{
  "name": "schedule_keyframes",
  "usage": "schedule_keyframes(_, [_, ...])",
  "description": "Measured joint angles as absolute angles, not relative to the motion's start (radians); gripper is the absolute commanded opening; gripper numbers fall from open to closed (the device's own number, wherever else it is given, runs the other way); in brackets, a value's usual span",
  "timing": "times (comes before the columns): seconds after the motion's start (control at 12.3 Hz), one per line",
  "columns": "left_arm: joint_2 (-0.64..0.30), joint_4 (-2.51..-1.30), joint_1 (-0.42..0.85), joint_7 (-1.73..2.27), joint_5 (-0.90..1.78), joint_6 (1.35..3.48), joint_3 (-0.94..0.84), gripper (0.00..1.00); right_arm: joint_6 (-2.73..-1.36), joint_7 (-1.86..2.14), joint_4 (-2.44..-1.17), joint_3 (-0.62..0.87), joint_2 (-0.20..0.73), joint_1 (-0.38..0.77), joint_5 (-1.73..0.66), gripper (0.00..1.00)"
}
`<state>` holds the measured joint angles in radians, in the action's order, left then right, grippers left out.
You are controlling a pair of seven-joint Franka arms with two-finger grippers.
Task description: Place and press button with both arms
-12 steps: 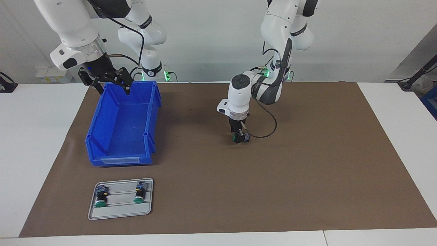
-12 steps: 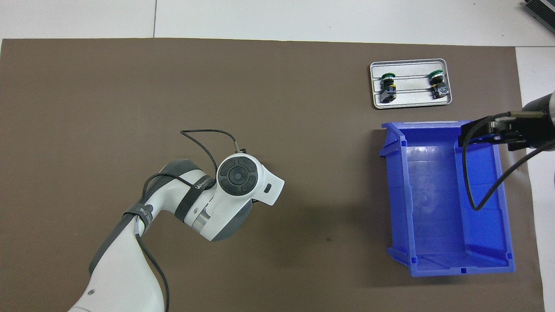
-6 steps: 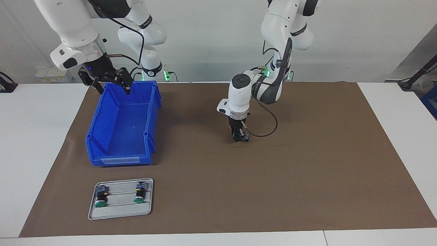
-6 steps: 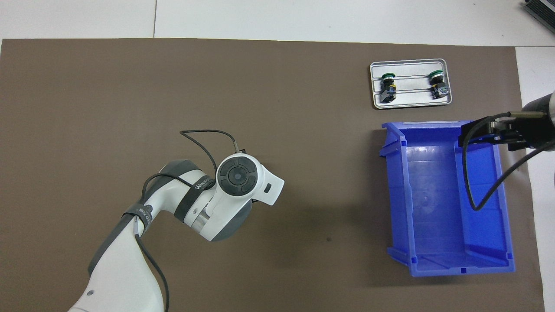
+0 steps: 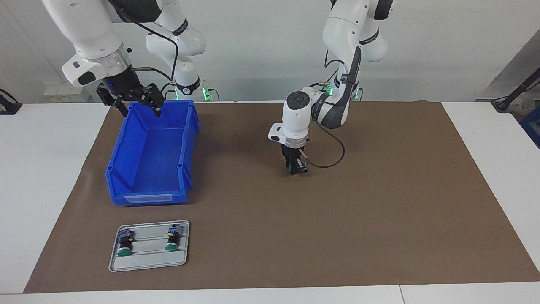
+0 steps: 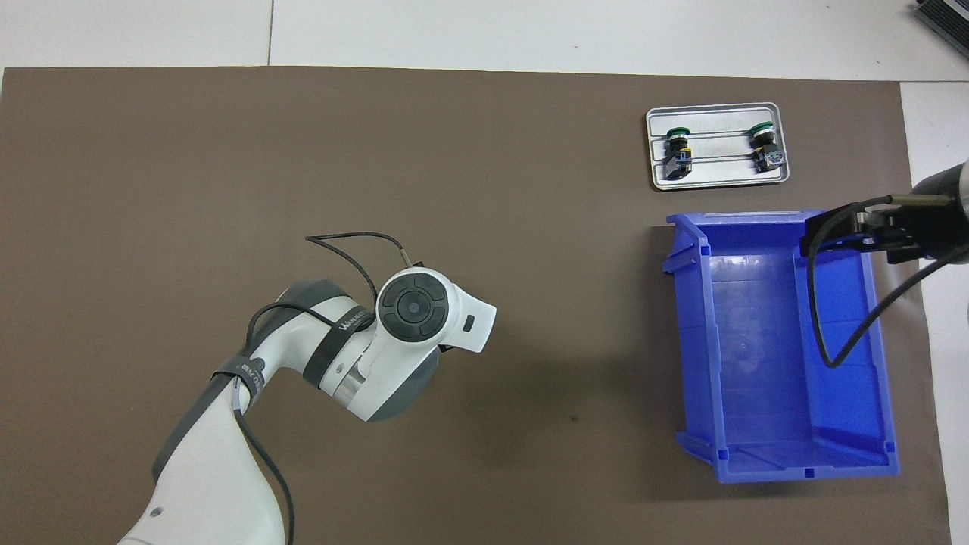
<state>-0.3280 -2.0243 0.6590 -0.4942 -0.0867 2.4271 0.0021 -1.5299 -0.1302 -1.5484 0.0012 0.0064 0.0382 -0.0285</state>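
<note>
My left gripper [image 5: 295, 169] is clamped on the button [image 5: 298, 169] low over the mat [image 5: 379, 211]. It looks light, rigid and smooth-capped; best gripped across its black body. My right gripper [image 5: 131, 103] waits, fingers apart, over the blue bin [image 5: 147, 185].

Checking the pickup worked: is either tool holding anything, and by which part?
The left tool, over the mat's middle, holds a button; which part it grips cannot be told. The right tool waits open over the blue bin, holding nothing.

A matt brown mat [image 5: 379, 219] covers the smooth white counter [image 5: 46, 177]. The blue bin [image 5: 147, 169] is glossy plastic; the tray [image 5: 147, 262] looks like dull grey metal.
</note>
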Motion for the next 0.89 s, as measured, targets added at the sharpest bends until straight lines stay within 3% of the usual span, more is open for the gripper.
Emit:
schedule_keyframes(0.41, [-0.332,-1.999,0.634,-0.417,-0.081,2.447,0.010,0.13,-1.530,-0.130,-1.548,0.001,0.006,0.038,-0.029,1.00])
schedule_keyframes(0.89, [-0.385,-1.859,0.609,-0.402,0.115,2.533,0.012,0.12,-1.530,-0.130,-1.548,0.001,0.006,0.038,-0.029,1.00])
